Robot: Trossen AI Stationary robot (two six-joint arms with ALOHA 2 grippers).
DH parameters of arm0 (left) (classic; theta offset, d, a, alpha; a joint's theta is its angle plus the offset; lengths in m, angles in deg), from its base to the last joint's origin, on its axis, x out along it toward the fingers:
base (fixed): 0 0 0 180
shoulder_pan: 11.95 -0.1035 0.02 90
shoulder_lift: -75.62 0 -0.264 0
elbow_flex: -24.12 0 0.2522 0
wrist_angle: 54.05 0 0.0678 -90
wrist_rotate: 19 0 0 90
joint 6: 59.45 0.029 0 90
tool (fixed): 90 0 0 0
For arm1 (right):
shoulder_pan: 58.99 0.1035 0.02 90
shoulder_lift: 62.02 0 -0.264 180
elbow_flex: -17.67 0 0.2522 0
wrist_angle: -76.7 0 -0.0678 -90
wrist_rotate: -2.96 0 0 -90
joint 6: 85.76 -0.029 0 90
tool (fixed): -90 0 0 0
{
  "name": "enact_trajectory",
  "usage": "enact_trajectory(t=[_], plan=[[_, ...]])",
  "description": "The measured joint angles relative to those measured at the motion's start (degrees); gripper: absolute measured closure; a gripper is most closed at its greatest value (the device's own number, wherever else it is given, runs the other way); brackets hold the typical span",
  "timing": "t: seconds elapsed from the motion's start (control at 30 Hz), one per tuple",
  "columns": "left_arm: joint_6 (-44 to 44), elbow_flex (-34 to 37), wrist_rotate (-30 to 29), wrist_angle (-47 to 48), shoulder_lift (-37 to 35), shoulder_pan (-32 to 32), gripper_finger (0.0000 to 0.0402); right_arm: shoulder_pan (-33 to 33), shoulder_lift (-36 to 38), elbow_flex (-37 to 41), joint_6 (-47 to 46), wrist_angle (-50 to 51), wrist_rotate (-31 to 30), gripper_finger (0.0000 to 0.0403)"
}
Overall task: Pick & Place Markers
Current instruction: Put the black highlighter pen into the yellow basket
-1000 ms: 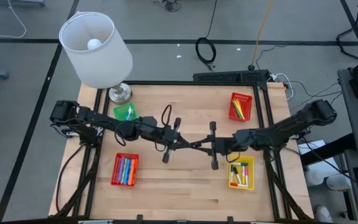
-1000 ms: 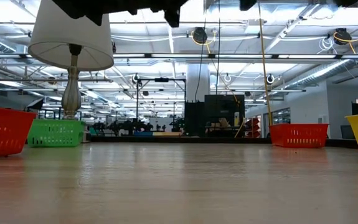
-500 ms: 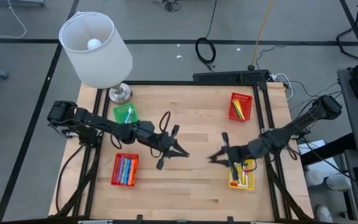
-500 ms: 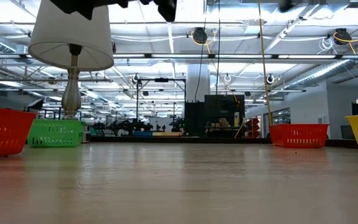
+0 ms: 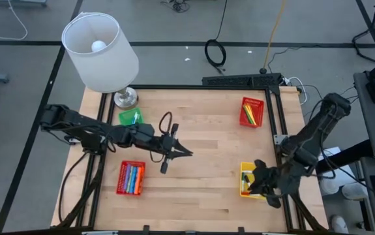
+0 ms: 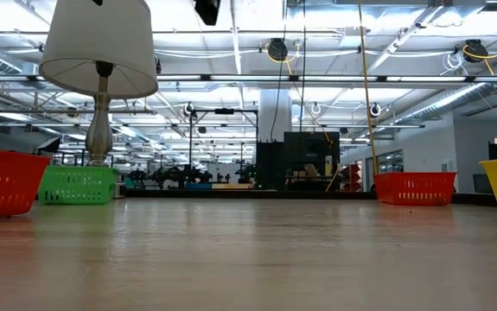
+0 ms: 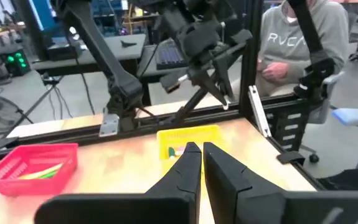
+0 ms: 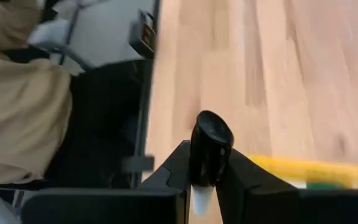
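My right gripper [image 5: 257, 177] hangs over the yellow basket [image 5: 251, 184] at the table's near right. It is shut on a marker with a dark end [image 8: 211, 143]. My left gripper [image 5: 184, 152] is shut and empty above the table's middle, left of centre; its fingers show closed in the left wrist view [image 7: 197, 163]. Several coloured markers lie in the red basket [image 5: 131, 177] at the near left. Others lie in the green basket [image 5: 131, 117] and the far red basket [image 5: 252, 111]. My right gripper pinches the marker between its two fingers. The marker's dark end [image 8: 212, 134] sticks up above the fingertips, and a white part [image 8: 202, 200] shows below them. The marker stands across the fingers, lifted clear above the table beside the yellow basket's rim [image 8: 303, 171].
A white lamp [image 5: 102, 52] stands at the far left corner. A black frame rail [image 5: 280, 124] runs along the table's right edge. A person sits beyond the table's near side. Bare wood lies between the baskets [image 5: 200, 189].
The two grippers have come apart at the table's middle, where their tips were together. My right gripper has gone toward the near right corner, over the yellow basket. My left gripper has barely moved.
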Motion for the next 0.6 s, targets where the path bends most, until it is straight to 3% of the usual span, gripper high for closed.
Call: enact_trajectory(t=[0.33,0.6], plan=[[1.08,-0.03,-1.7,2.24,-0.27,-0.01,0.0376,2.82,-1.84,6.18,-13.75,8.02,0.16,0.0368],[1.66,-0.03,-4.45,2.3,-0.25,-0.05,0.0376,1.93,-1.84,14.05,-21.28,7.73,2.74,0.0281]])
